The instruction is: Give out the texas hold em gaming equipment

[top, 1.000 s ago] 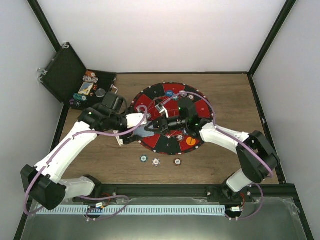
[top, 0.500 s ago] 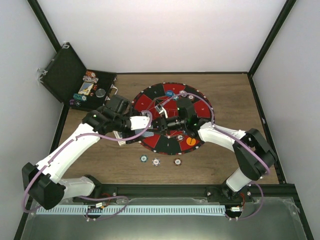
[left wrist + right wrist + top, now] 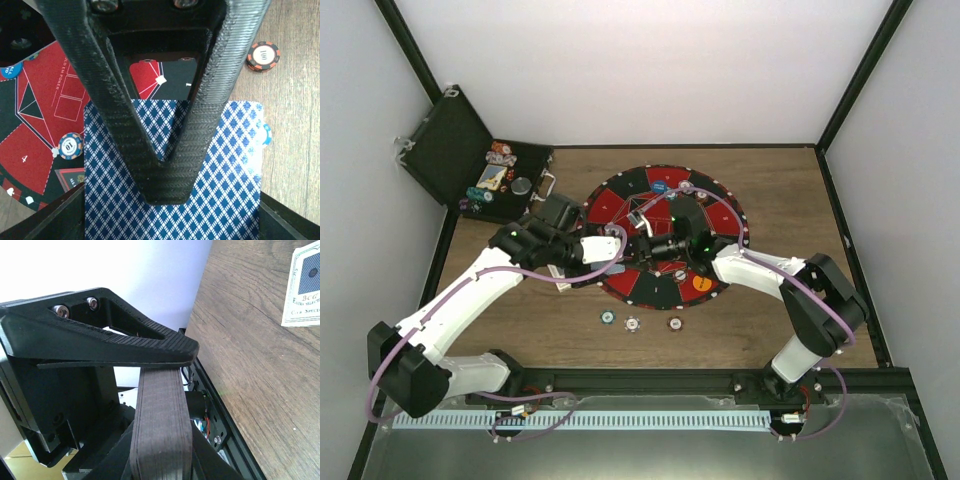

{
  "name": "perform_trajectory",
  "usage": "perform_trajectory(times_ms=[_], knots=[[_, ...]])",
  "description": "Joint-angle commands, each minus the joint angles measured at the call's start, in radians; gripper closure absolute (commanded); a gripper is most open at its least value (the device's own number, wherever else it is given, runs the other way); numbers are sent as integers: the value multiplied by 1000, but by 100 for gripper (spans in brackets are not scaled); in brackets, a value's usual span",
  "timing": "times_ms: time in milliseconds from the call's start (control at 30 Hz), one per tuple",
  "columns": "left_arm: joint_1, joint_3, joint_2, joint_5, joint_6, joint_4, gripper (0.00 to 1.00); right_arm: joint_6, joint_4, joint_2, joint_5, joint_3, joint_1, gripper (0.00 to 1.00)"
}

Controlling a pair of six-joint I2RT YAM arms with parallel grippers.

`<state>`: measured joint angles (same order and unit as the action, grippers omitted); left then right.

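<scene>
Left side: my left pincer (image 3: pixel 162 192) has its fingers open on either side of the blue-backed deck (image 3: pixel 225 165); grip unconfirmed. The deck sits above the mat's (image 3: pixel 45 95) near-left edge, presumably for dealing. My right pincer (image 3: pixel 175 362) is clenched; contents indeterminate.

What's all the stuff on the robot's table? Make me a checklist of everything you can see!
Surface: wooden table with a round red-and-black mat in the middle.
Job's things: blue-backed playing cards between the left gripper's fingers; three poker chips on the wood near the arms; orange disc and blue disc on the mat.
Clutter: open black case at the far-left corner, spare chips inside.
Grippers: left gripper's fingertips apart around the cards; right gripper closed; what either holds is unclear.
Cables: purple cables loop along both arms.
Surroundings: white walls, black frame.
</scene>
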<state>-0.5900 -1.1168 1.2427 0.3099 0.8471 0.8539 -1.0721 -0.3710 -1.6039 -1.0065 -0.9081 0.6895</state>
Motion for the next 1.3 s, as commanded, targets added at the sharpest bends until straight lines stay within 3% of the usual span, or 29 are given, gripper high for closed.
perform_trajectory(times_ms=[0,300,500,567,633,700,867,1133,1267], knots=[[-3,5,17,-15,-3,-45,26,-11,-45,-2,-34,-46,24,98],[-2,32,-3,-42,6,-46,50,6,-16,-13,-34,-55,25,98],[-2,35,-5,-51,0,-44,74,4,-17,-16,-33,-64,24,93],[-2,35,-5,-60,0,-42,80,8,-13,-16,-34,-67,24,88],[-2,32,-7,-68,1,-39,87,22,11,-17,-32,-71,24,73],[-2,26,-6,-72,1,-30,93,54,60,-20,-24,-83,24,69],[-3,9,-8,-68,-5,-6,96,132,163,-31,-2,-109,23,62],[-2,8,1,-74,-8,15,96,149,170,-32,-5,-112,24,38],[-1,-9,2,-65,-8,30,96,157,196,-50,-2,-120,28,36]])
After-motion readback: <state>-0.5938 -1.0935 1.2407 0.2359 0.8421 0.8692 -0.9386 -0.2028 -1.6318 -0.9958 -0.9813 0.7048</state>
